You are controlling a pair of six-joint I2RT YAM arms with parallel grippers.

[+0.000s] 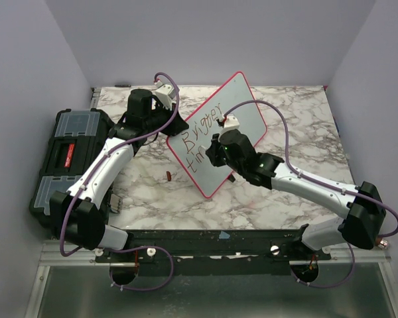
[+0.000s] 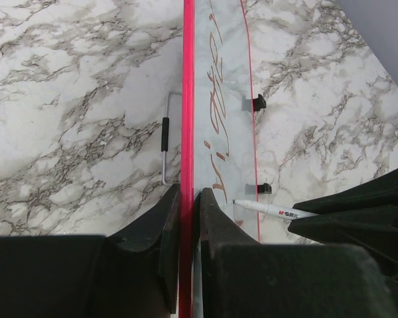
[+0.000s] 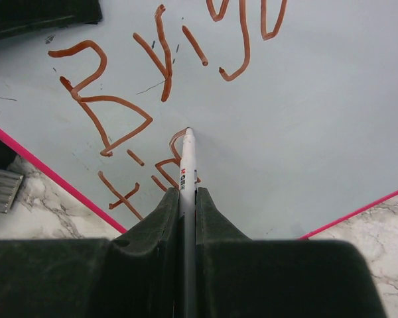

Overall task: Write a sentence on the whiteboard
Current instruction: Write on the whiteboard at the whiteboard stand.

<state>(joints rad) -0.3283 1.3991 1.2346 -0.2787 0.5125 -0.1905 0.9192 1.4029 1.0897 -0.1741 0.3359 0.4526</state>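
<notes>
The whiteboard [image 1: 242, 106], pale with a thin red-pink frame, stands tilted up off the marble table. My left gripper [image 1: 167, 127] is shut on its left edge; in the left wrist view the fingers [image 2: 188, 192] pinch the red frame [image 2: 187, 99]. My right gripper [image 1: 219, 151] is shut on a white marker [image 3: 188, 165], whose tip touches the board [image 3: 305, 132]. The sentence [image 3: 164, 66] in reddish-brown reads roughly "Brigter" above and "tim" below, with the tip at the last letter. The same marker [image 2: 272, 210] shows in the left wrist view too.
A black toolbox [image 1: 66, 156] sits at the table's left edge beside the left arm. A small red marker cap [image 1: 168, 176] lies on the marble in front of the board. A wire stand [image 2: 166, 142] lies on the table behind the board.
</notes>
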